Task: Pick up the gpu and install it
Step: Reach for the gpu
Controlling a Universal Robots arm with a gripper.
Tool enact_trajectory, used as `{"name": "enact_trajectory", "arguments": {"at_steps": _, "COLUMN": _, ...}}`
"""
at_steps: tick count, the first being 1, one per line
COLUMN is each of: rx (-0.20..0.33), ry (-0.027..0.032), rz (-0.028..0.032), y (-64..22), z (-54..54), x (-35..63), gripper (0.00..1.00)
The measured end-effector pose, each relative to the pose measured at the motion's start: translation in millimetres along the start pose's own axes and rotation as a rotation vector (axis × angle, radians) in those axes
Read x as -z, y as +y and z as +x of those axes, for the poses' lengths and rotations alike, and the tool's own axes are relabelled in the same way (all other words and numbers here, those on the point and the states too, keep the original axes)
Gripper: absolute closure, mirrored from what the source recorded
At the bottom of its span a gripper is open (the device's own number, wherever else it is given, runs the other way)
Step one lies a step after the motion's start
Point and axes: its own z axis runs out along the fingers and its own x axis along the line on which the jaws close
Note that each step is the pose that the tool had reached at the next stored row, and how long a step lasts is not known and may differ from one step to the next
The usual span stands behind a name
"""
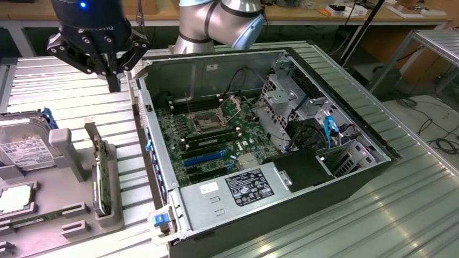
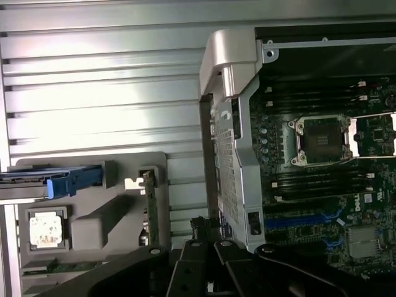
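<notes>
One gripper, jaws closed together and holding nothing, hangs above the ribbed table, over the gap between the holder and the open case. It touches neither. The nearest task item is the gpu. It stands on edge in a slot of the holder, well below the gripper in the exterior view, with its metal bracket at the end nearer the gripper. In the wrist view the card appears as a thin green strip, upright in the same slot and apart from the gripper. A hard drive and a processor occupy other seats of the holder, towards the exterior view's left. On the opposite side, the case lies with its side panel off, exposing the board. The blue slots on the board carry no card. Assessment: the task is at its start. The gpu has not been grasped or lifted, so both pickup and installation remain outstanding.
</notes>
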Motion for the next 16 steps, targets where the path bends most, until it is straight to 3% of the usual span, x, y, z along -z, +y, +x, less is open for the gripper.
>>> {"name": "enact_trajectory", "arguments": {"at_steps": 8, "rx": 0.0, "ry": 0.0002, "rz": -0.0024, "y": -2.4, "z": 29.0, "x": 2.2, "gripper": 0.89}}
{"name": "enact_trajectory", "arguments": {"at_steps": 16, "rx": -0.001, "ry": 0.0002, "rz": -0.0039, "y": -3.6, "z": 42.6, "x": 3.3, "gripper": 0.89}}
